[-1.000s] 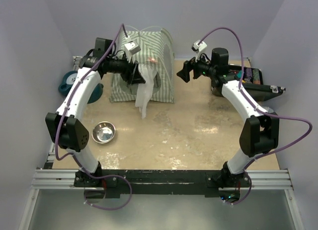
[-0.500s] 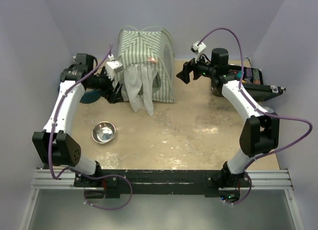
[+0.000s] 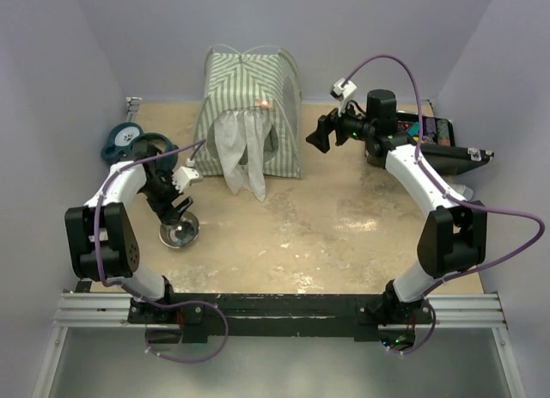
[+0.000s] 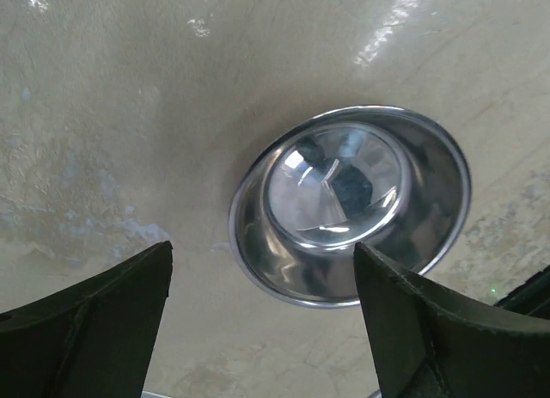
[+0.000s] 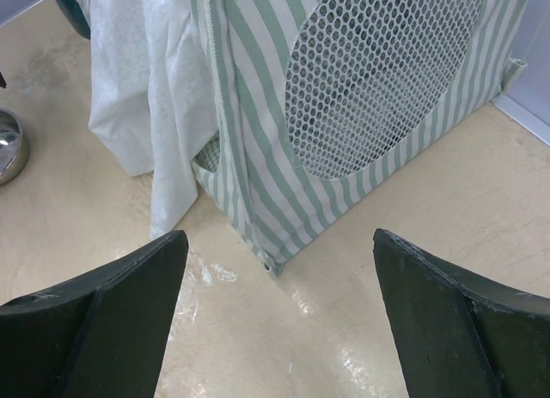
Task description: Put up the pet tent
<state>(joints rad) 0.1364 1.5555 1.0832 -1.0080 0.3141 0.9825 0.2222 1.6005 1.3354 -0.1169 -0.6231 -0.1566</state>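
**Item 1. Pet tent, one.** A large pale green-and-white striped fabric tent (image 3: 249, 93) is found standing upright at the far middle of the beige table (image 3: 344, 230). Thin poles are seen arching over its crown. One oval mesh window (image 5: 378, 80) is shown on the side turned to the right arm. White cloth flaps (image 3: 243, 153) hang at the front opening, two as far as can be told. The tent appears largely erected, so little of the task is judged to remain.

**Item 2. Right gripper, one.** The right gripper (image 3: 314, 137) is held just beside the tent's right wall, not touching it. Its jaws are spread wide with nothing between them. The striped wall and its lower corner lie straight ahead of the jaws. The tent's long axis is taken as vertical; the longer side of its base cannot be told.

**Item 3. Left gripper, one.** The left gripper (image 3: 178, 205) is hung directly above a round stainless-steel bowl (image 4: 352, 209), its jaws released and empty. The tent lies well apart, beyond it and to the right.

**Governing relation.** The right arm is the nearer, so any remaining adjustment is judged to fall to it.

**Other items.** One steel bowl; one teal rounded object (image 3: 127, 138) at the table's left edge; one black tray (image 3: 464, 157) at the right edge.
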